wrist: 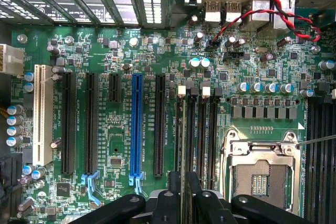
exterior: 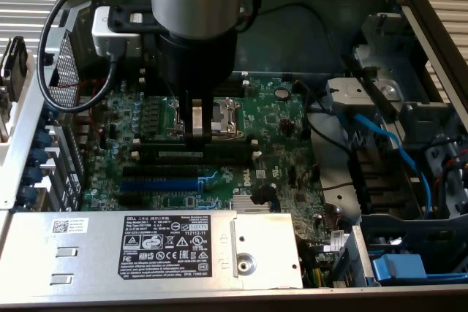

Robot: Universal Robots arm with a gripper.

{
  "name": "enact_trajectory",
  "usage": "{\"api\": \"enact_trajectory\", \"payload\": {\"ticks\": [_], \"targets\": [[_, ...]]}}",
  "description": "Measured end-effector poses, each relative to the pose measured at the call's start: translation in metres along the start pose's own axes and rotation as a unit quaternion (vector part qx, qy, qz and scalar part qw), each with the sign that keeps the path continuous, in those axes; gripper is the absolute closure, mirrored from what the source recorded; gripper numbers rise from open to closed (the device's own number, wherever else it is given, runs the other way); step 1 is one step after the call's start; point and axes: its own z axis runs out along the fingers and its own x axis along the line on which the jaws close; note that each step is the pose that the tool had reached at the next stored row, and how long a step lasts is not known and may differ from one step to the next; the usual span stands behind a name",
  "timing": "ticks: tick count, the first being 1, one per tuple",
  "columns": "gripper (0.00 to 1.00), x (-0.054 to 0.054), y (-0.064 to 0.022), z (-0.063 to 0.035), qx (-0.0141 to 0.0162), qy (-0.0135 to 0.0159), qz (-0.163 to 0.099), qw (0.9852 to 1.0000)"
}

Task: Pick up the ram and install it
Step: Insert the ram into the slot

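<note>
1. while the arm hangs straight down over the motherboard [exterior: 278,118] in the exterior view, the gripper [wrist: 183,182] sits low at the black memory slots [wrist: 202,140], just beside the cpu socket [wrist: 262,174].
2. ram [wrist: 183,140] stands edge-on inside the gripper, running along the slot row on the side away from the socket.
3. can't tell whether it's seated in a slot.
4. grip state: cannot tell, either clamped on the ram or just off it.

1 blue slot [wrist: 136,124], 1 white slot [wrist: 43,114], 1 processor socket [wrist: 261,169].
</note>
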Motion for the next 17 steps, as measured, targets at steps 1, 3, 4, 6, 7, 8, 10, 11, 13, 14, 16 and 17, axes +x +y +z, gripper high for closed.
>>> {"api": "enact_trajectory", "payload": {"ticks": [1,3,4,6,7,8,10,11,13,14,16,17], "targets": [[0.8,0.0,0.0,-0.0007,-0.0001,0.0001,0.0,1.0],[0.8,0.0,0.0,-0.0029,0.0,0.0,0.0,1.0],[0.8,0.0,0.0,-0.0041,0.0,-0.0001,0.0,1.0],[0.8,0.0,0.0,-0.0063,0.0,0.0,0.0,1.0],[0.8,0.0,0.0,-0.0073,0.0,-0.0001,0.0,1.0],[0.8,0.0,0.0,-0.0088,0.0,0.0,0.0,1.0],[0.8,0.0,-0.0001,-0.0123,0.0,-0.0001,0.0,1.0],[0.8,0.0,-0.0001,-0.0138,0.0,-0.0001,0.0,1.0],[0.8,0.0,-0.0001,-0.0162,0.0,-0.0003,0.0,1.0],[0.8,0.0,-0.0001,-0.0172,0.0,-0.0004,0.0,1.0],[0.8,-0.001,-0.0001,-0.0179,0.0,-0.0007,0.0,1.0],[0.8,-0.001,-0.0001,-0.0179,0.0001,-0.0007,0.0,1.0]]}}
